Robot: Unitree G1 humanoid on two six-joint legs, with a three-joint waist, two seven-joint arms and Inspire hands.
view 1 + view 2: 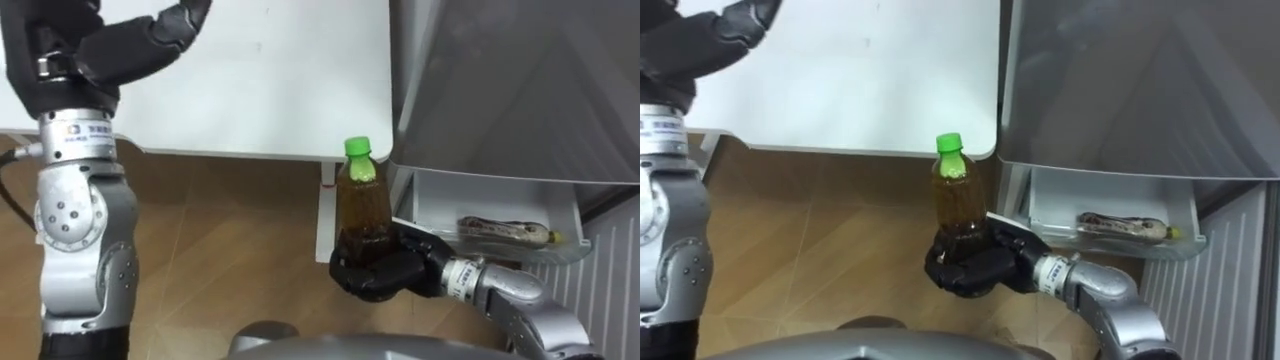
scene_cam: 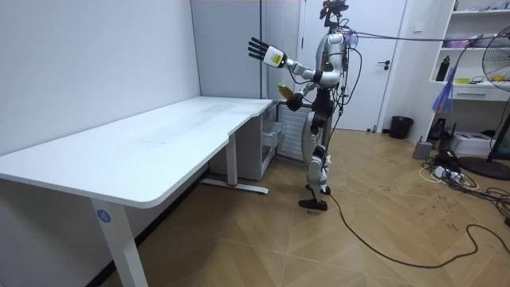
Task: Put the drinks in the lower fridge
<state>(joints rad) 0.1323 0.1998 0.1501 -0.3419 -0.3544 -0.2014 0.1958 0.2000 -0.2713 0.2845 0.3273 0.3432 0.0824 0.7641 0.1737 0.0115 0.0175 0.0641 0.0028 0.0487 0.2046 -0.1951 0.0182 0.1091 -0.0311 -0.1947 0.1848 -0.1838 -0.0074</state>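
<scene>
Wooden floor [image 1: 230, 230] lies below me where I stand between the end of a white desk [image 1: 270, 80] and a grey fridge [image 1: 500, 80]. The drink I am to store, a bottle [image 1: 362, 200] of amber liquid with a green cap, stands upright in my right hand [image 1: 385, 268], whose fingers are curled round its lower half, low in front of my body. Just beside it, to my right, is an open white bin [image 1: 480, 200] at the foot of the fridge, with a drink bottle with a yellow-green cap lying along its floor. My left hand [image 1: 120, 45] is raised above the desk, fingers loose and spread, holding nothing. I judge the carrying is nearly done and the placing is next. To do it well I should keep the bottle upright, swing it rightward over the near wall of the bin without knocking the rim, and set it down on the bare part clear of the lying bottle. Only when its base rests flat should I let go.
</scene>
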